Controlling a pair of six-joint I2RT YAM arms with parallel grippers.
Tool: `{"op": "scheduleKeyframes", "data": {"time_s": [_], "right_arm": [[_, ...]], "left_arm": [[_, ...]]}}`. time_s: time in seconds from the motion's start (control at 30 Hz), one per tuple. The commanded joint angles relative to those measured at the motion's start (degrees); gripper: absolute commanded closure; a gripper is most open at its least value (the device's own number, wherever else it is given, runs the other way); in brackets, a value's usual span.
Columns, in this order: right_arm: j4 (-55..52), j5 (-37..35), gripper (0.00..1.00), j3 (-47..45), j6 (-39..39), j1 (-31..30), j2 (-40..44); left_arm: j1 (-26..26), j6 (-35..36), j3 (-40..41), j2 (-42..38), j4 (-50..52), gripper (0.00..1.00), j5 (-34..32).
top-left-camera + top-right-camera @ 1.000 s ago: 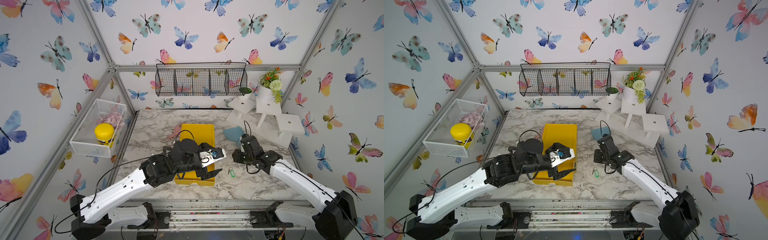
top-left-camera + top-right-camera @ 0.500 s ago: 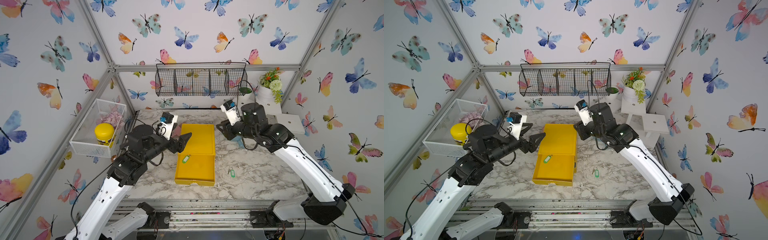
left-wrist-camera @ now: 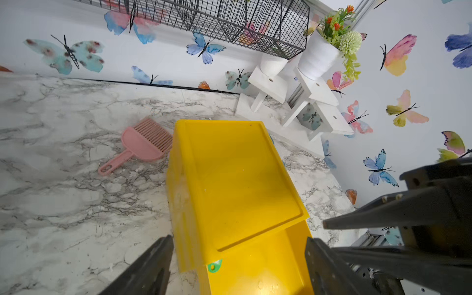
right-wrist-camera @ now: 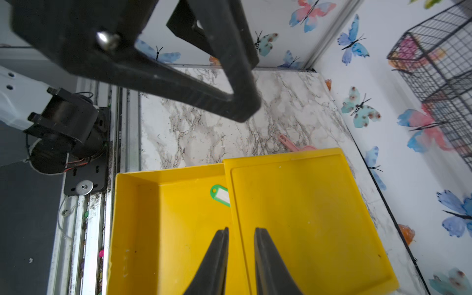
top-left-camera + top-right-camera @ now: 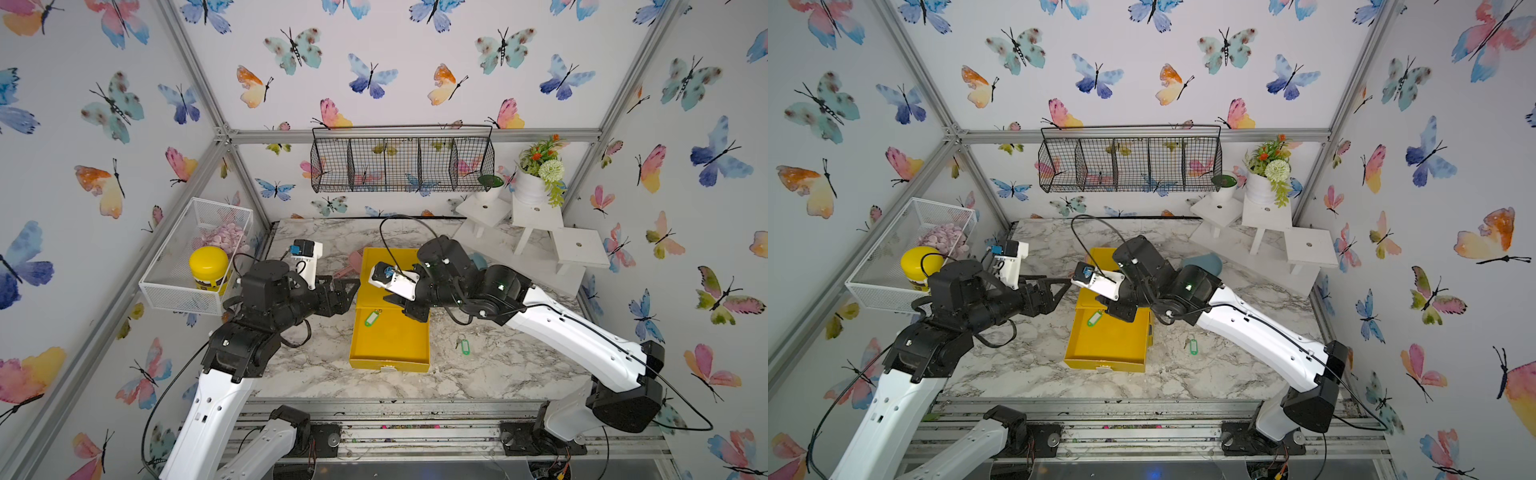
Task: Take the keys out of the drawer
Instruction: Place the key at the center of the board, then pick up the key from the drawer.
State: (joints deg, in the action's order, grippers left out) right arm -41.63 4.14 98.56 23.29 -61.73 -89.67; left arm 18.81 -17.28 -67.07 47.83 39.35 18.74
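1. In both top views the yellow drawer (image 5: 390, 345) stands pulled out of its casing (image 5: 405, 255) toward the marble table's (image 5: 519, 374) front edge. A green-tagged key (image 5: 372, 318) lies inside near the drawer's left wall, just by the casing's mouth. A second green-tagged key (image 5: 464, 345) lies on bare marble just right of the drawer, not touching it.
2. There too, the left gripper (image 5: 351, 296) hovers beside the casing's left edge, spread wide and empty. The right gripper (image 5: 1123, 311) hangs over the drawer's right side at the casing's mouth.
3. Left wrist view: the left gripper's fingers (image 3: 153, 263) frame the casing's front end. A pink scoop (image 3: 145, 143) lies just beside the casing, with open marble beyond.
4. Right wrist view: the right gripper (image 4: 241, 231) has its jaws nearly together with a narrow gap, gripping nothing, above the casing's front edge. The green-tagged key (image 4: 220, 196) is partly tucked under that edge, and the drawer floor around it is bare.
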Motion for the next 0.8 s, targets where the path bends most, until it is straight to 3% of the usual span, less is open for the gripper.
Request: {"op": "scheduleKeyframes", "data": {"time_s": [0.0, 0.37, 0.63, 0.77], "right_arm": [[0.3, -3.2, 0.80, -2.0, 6.2, -1.7, -1.6], [12.2, -10.8, 0.87, -11.2, 11.2, -6.3, -4.4], [21.0, -16.2, 0.87, -16.5, 12.4, -7.3, -5.9], [26.1, -17.2, 0.88, -19.7, 13.9, -7.3, -5.3]], "left_arm": [[-0.3, -2.6, 1.9, -2.6, 1.7, 0.14, -1.6], [-0.3, -4.2, 7.4, -5.7, 1.8, 0.13, -4.4], [-0.3, -5.7, 11.4, -12.0, 1.8, 0.13, -13.2], [-0.3, -6.3, 12.6, -15.3, 2.0, 0.13, -14.0]]}}
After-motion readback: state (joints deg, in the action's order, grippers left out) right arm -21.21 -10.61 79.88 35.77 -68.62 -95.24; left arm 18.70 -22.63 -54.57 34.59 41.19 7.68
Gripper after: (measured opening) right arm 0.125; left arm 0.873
